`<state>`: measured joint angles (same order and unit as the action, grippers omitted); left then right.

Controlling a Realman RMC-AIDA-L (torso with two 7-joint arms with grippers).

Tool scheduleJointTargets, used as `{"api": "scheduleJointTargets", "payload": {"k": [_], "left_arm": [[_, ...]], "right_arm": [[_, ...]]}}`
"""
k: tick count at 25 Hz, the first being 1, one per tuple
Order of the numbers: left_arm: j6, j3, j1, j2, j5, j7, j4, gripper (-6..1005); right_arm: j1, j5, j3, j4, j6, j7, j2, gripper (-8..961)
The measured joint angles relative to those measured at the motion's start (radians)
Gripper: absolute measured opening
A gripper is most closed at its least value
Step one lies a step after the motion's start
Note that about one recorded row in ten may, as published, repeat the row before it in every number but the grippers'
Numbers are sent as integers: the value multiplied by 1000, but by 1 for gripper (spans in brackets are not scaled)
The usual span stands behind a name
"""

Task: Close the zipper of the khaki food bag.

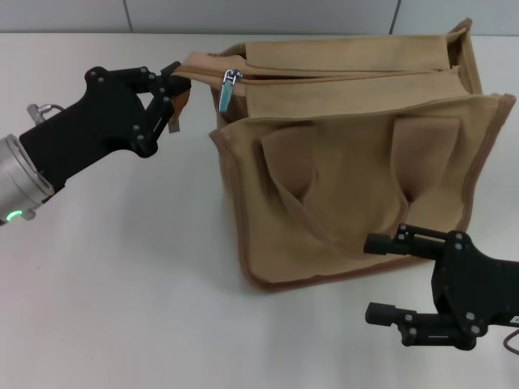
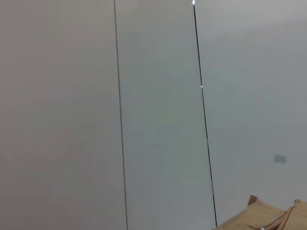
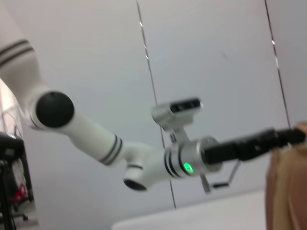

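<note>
White tabletop [image 1: 122, 284], matte, evenly lit, soft shadows only. Behind it a pale grey panelled wall [image 2: 158, 120] with thin dark vertical seams [image 2: 205, 124]. Small grey plate [image 2: 280, 158] on the wall, low down.

Khaki food bag [image 1: 357, 186] upright on table, handles drooping, zipper [image 1: 340, 77] pull at left end

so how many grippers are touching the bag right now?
1. The left gripper is shut on the end tab of the khaki food bag, beside the zipper pull. The right gripper hangs open, just off the bag's lower front corner.
</note>
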<state>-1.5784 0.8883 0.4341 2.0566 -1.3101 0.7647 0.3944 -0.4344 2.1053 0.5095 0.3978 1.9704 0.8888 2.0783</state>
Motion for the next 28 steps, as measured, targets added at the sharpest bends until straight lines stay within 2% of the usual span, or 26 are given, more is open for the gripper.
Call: {"api": "scheduleJointTargets", "payload": {"k": [7, 12, 20, 28], "left_arm": [[5, 0, 11, -21, 0, 48, 19, 29], [6, 0, 13, -22, 0, 52, 19, 30], [5, 0, 15, -23, 0, 67, 20, 32], [1, 0, 15, -20, 0, 97, 37, 34]], "right_arm": [[-11, -81, 2, -2, 70, 4, 0, 763], [-43, -187, 4, -22, 101, 73, 1, 763], [-130, -304, -1, -15, 89, 322, -8, 762], [-256, -307, 16, 78, -35, 662, -24, 762]]}}
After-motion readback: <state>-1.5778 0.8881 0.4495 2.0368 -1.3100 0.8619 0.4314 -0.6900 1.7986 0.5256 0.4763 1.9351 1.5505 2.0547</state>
